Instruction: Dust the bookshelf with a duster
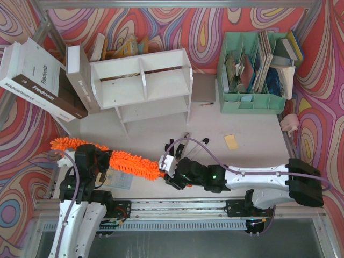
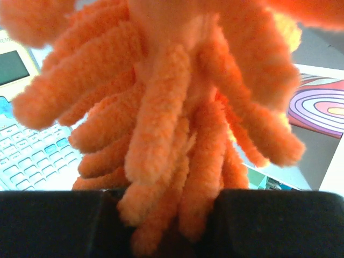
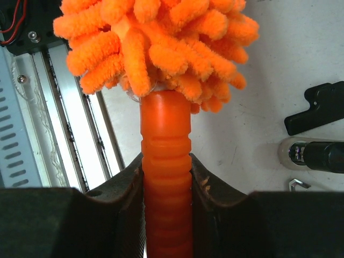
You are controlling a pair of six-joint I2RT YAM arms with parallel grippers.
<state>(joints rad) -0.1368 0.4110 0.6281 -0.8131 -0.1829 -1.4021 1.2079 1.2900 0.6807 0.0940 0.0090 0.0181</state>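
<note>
Fluffy orange microfibre duster (image 1: 131, 164) held by both arms.
Right gripper (image 3: 166, 183) clamps its ribbed orange plastic handle (image 3: 166, 137); left gripper (image 2: 164, 212) pinches the strands.

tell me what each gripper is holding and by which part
Both hold the duster: the right gripper clamps its ribbed handle, the left gripper pinches the fluffy head's strands.

White two-tier bookshelf (image 1: 141, 86) sits at the back, slightly askew; fluffy orange duster (image 1: 129, 163) stretches sideways at front left, well apart
</note>
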